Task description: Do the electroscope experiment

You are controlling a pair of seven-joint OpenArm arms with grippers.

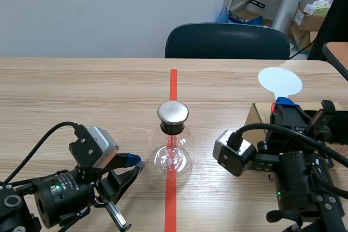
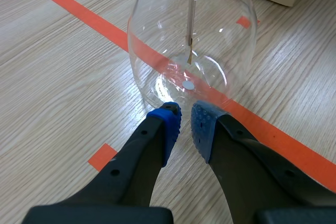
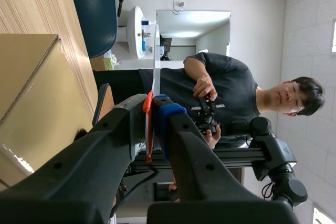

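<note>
- The left claw [image 2: 186, 121] is held low, almost pressed together, just before the electroscope [image 2: 191, 40].
- A white disc paddle [image 1: 280, 81] is pinched level by the right claw [image 3: 152, 109].

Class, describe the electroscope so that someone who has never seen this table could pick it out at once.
On the wooden table, follow the orange-red tape line that runs down the middle. The electroscope stands on that line, nearer the robot. Unlike the cardboard box and pale round paddle, it is a clear glass flask with a black neck and flat metal cap.
</note>
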